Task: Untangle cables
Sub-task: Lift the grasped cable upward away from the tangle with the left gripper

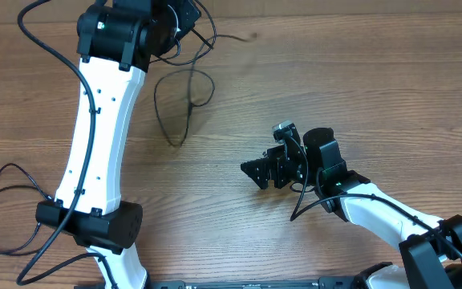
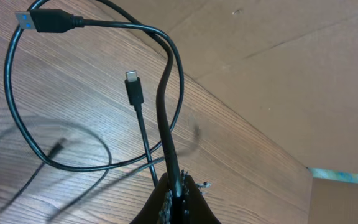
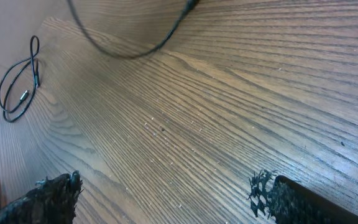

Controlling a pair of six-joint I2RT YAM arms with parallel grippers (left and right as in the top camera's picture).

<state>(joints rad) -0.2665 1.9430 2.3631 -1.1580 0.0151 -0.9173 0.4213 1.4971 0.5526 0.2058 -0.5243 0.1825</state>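
Left hand (image 1: pixel 181 22): at the worktop's (image 1: pixel 359 72) far edge, left of centre. Fingers pressed together on a cable (image 2: pixel 164 106), seen at close range in the left wrist view (image 2: pixel 180 188).

Cable: black, thin, gripped partway along its length. Both strands rise from the fingers and open into a wide loop. One end carries a flat plug with a blue insert (image 2: pixel 45 20). The other end carries a small oval plug (image 2: pixel 134 87), which sits inside the loop. The loop casts a separate shadow on the wood, so most of it is off the surface. Whether any part touches the worktop cannot be told. From overhead, the loop (image 1: pixel 157 96) lies just on the near side of the left hand.

Right hand (image 1: pixel 251 170): right of centre, well apart from the cable, low over the wood. Fingers spread wide (image 3: pixel 165 186), only bare wood between them.

Second cable (image 3: pixel 17 81): small black coil, lying flat close to a worktop edge. Seen in the right wrist view and, at the left edge, in the overhead view.
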